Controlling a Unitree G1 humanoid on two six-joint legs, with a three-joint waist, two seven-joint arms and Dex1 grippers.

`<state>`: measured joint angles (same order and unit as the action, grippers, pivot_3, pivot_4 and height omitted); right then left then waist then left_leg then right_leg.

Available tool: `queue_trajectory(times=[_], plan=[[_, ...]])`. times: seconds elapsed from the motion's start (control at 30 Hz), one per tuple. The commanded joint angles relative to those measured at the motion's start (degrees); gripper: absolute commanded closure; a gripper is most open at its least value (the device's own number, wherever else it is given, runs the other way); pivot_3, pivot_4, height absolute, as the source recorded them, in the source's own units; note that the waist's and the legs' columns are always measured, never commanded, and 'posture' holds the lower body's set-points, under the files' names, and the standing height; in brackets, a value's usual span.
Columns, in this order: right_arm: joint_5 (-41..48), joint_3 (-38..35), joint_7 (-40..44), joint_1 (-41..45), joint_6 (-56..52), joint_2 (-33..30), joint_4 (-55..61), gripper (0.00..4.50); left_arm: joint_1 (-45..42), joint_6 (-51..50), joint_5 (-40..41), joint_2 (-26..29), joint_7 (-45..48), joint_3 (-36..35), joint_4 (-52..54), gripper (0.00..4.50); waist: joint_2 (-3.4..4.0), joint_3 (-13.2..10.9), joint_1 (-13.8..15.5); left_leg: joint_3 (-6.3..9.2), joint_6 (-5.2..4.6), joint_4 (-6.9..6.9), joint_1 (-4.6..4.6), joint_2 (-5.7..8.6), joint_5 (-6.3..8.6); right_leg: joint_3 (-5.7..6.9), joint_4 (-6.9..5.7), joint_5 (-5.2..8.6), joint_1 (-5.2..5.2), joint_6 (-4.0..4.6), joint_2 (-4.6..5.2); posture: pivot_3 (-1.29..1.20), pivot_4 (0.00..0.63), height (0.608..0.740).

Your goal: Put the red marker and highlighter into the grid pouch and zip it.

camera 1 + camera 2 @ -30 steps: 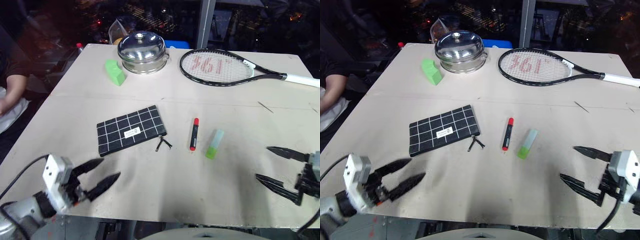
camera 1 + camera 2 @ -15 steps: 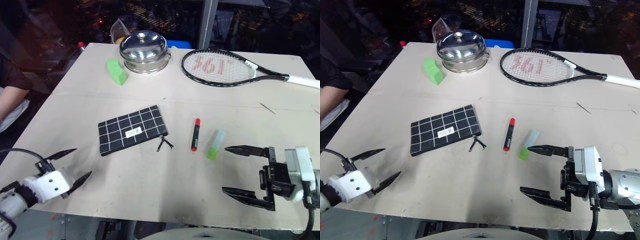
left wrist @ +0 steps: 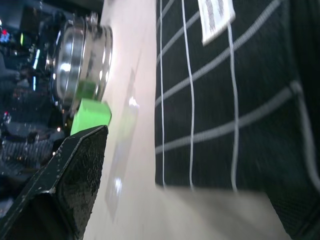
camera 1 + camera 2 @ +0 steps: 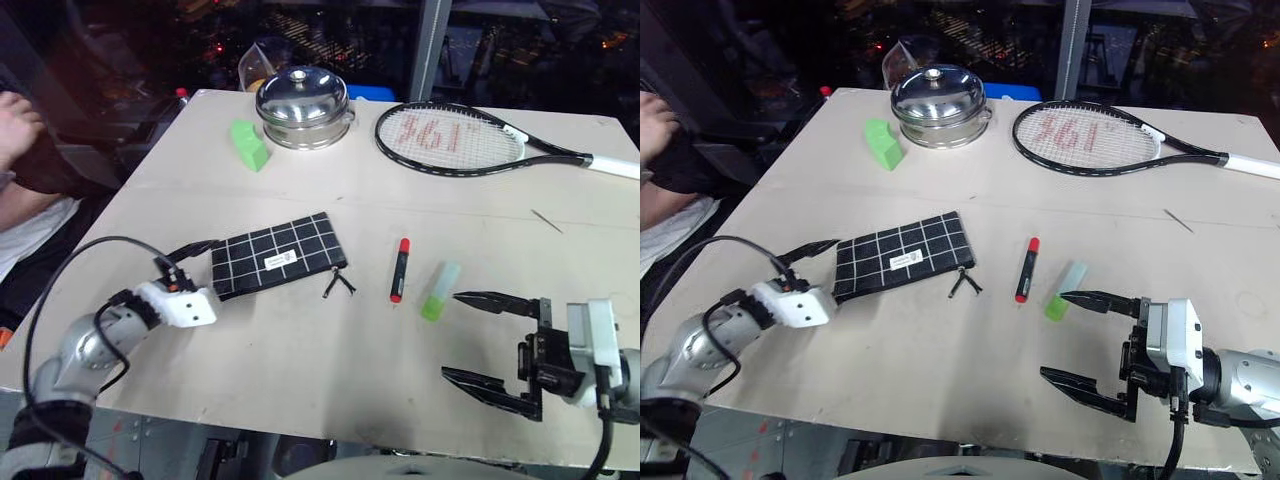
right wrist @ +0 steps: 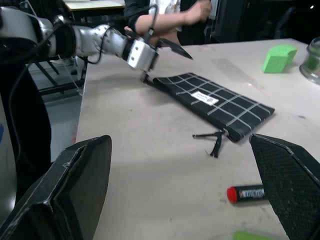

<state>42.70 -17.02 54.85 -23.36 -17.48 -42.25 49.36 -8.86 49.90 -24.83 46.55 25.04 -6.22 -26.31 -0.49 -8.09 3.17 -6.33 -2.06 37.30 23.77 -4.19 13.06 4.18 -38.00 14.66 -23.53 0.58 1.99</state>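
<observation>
The grid pouch (image 4: 280, 255) lies flat on the table (image 4: 300, 370), zipper pull (image 4: 337, 288) at its right end. My left gripper (image 4: 212, 268) is open at the pouch's left end, one finger (image 5: 175, 48) raised above it and the other low by the edge. The wrist view shows the pouch (image 3: 225, 100) between the fingers. The red marker (image 4: 400, 270) and the light-green highlighter (image 4: 438, 290) lie side by side right of the pouch. My right gripper (image 4: 450, 334) stands wide open in front of the highlighter, its upper fingertip close beside it, holding nothing.
At the back stand a steel pot with lid (image 4: 302, 95), a green wedge block (image 4: 248, 145) and a tennis racket (image 4: 455, 138). A thin stick (image 4: 546, 221) lies at the right. A person's hand (image 4: 15, 115) shows beyond the table's left edge.
My left gripper has gone forward from the table's near left corner to the pouch's left end and rolled over. The right gripper has swung left, into the space in front of the highlighter.
</observation>
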Motion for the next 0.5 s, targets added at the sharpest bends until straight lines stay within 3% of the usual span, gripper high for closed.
queue_trajectory(times=[0.03,0.17,0.23,0.27,0.4,0.5], plan=[[0.3,-1.0,-2.8,-0.6,0.3,0.6,3.0,0.00,-2.2,-0.3,2.4,-1.3,2.8,5.7,-0.4,1.24,-0.11,0.1,-0.4,-0.04,-0.01,0.01,0.00,0.00,0.00,-0.04,0.00,0.00,-0.01,-0.01,-0.01,0.00,0.150,0.740],[-1.3,1.0,-5.9,0.0,0.0,1.3,3.7,0.00,-3.6,-3.2,7.4,-2.6,6.7,9.0,1.5,3.26,-0.29,0.2,-1.1,-0.05,-0.05,0.01,-0.01,-0.02,0.02,-0.07,0.00,0.01,-0.01,-0.04,-0.08,0.00,0.150,0.740],[-3.0,2.8,-12.3,2.4,-3.4,2.3,3.1,0.00,-2.6,-8.5,13.4,-3.6,10.2,8.9,5.8,4.22,-0.26,0.2,-1.2,-0.06,-0.05,0.00,-0.04,-0.03,0.02,-0.09,-0.04,0.02,-0.01,-0.04,-0.09,0.00,0.150,0.740],[-3.4,4.1,-14.6,3.7,-5.4,2.4,2.8,0.00,-1.9,-11.9,16.8,-3.9,12.0,8.6,8.7,4.47,-0.26,0.2,-1.4,-0.07,-0.05,0.01,-0.05,-0.03,0.02,-0.10,-0.05,0.02,-0.01,-0.05,-0.09,0.00,0.150,0.740],[-4.2,10.8,-22.8,12.0,-14.2,3.0,2.1,0.00,1.5,-27.5,28.2,-4.4,17.6,7.0,20.8,4.47,-0.56,0.1,-2.3,-0.07,-0.05,0.04,-0.01,-0.05,0.01,-0.14,-0.08,0.02,-0.04,-0.04,-0.11,0.00,0.150,0.740],[-2.9,16.8,-31.8,24.8,-26.1,7.7,-5.1,0.00,4.1,-40.2,33.9,-4.9,19.3,7.1,30.2,4.47,-0.64,0.1,-2.8,-0.06,-0.04,0.05,-0.04,-0.09,0.01,-0.18,-0.12,0.03,-0.05,-0.03,-0.16,0.00,0.150,0.740]])
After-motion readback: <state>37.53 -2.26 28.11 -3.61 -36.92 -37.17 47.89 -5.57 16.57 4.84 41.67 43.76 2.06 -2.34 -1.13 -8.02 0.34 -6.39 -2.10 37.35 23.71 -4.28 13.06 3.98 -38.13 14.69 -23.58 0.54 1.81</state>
